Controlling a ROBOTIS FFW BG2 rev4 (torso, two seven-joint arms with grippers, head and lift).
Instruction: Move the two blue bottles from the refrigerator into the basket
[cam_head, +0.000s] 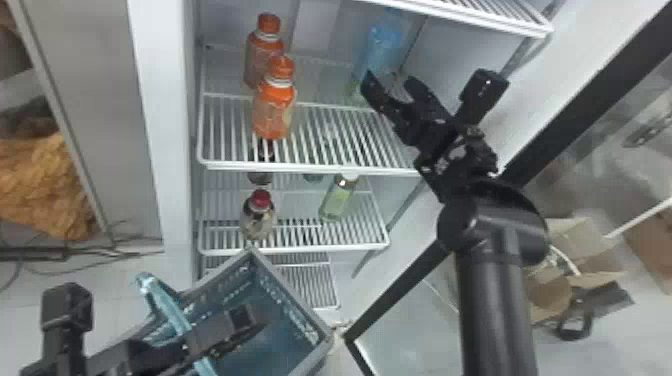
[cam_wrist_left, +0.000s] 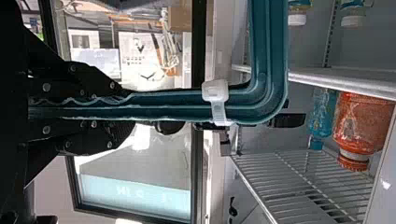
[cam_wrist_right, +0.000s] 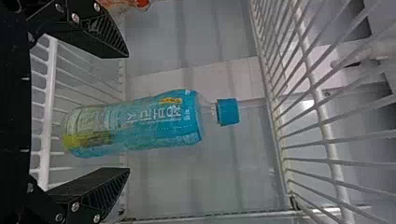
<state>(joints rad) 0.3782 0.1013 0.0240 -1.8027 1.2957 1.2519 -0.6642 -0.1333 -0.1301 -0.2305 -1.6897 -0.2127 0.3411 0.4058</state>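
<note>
Blue bottle (cam_wrist_right: 161, 122) upright, cap up; right end effector (cam_head: 390, 80) gaping, empty; left (cam_head: 244, 320) clamps basket (cam_head: 300, 302)

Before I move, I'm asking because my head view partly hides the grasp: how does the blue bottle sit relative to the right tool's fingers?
Observer: In the right wrist view, the blue bottle appears between the open fingers of the right tool, with a gap on each side.
Operator: Is its cap on?
Observer: Yes, a blue cap is on it.
Operator: And the left tool?
Observer: In the left wrist view, the left tool is shut on the teal handle of the basket.
</note>
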